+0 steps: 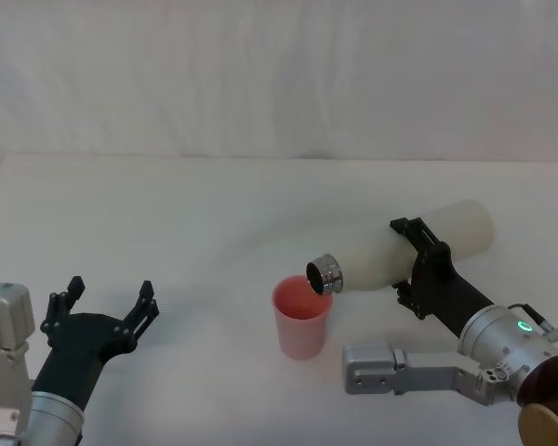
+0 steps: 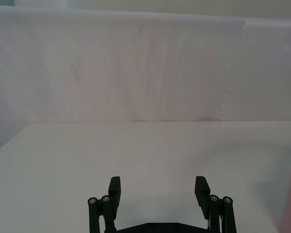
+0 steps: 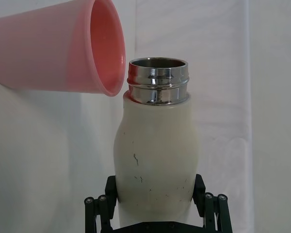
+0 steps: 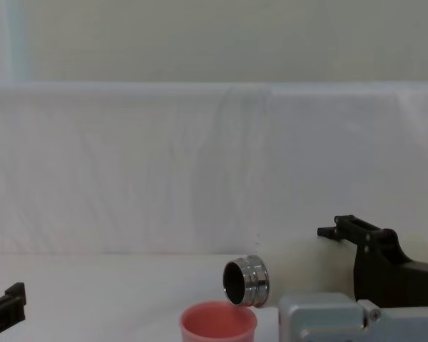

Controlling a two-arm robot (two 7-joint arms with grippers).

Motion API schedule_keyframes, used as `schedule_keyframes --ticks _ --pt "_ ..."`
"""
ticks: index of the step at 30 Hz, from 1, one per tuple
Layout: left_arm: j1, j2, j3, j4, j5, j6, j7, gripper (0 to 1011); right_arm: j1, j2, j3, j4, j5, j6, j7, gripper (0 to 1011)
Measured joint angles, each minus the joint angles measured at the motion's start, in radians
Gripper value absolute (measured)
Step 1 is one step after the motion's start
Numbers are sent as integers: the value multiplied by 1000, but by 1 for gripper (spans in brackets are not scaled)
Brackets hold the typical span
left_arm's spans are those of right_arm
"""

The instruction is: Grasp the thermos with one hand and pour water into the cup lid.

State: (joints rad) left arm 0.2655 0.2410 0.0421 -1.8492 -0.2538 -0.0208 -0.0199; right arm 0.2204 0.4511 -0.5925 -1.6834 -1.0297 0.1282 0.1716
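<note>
The small round pink plastic cup lid (image 1: 303, 317) stands alone on the white table (image 1: 186, 214). Directly above its far-right rim hangs the steel neck of the tall cream-white thermos (image 1: 405, 249), tipped nearly flat and clamped in the black right gripper (image 1: 426, 265), blocking approach from the cup's right. Left of the cup, bare table runs to the spread-fingered black left gripper (image 1: 107, 299), well apart. Behind the cup, bare table reaches the white backdrop (image 1: 279, 74).

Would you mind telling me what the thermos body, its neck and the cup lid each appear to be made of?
The thermos body looks like matt cream-painted or coated metal, with small dark specks on the surface. Its neck is shiny, mirror-like steel with visible thread ridges. The cup lid seems to be smooth pink plastic, slightly glossy inside. The right gripper holds the thermos tilted over it.
</note>
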Motion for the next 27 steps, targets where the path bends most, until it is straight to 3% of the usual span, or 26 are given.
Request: schedule_keyframes --ticks 27 --pt "0 0 0 0 0 0 0 1001 19 3 -16 5 -24 6 10 951"
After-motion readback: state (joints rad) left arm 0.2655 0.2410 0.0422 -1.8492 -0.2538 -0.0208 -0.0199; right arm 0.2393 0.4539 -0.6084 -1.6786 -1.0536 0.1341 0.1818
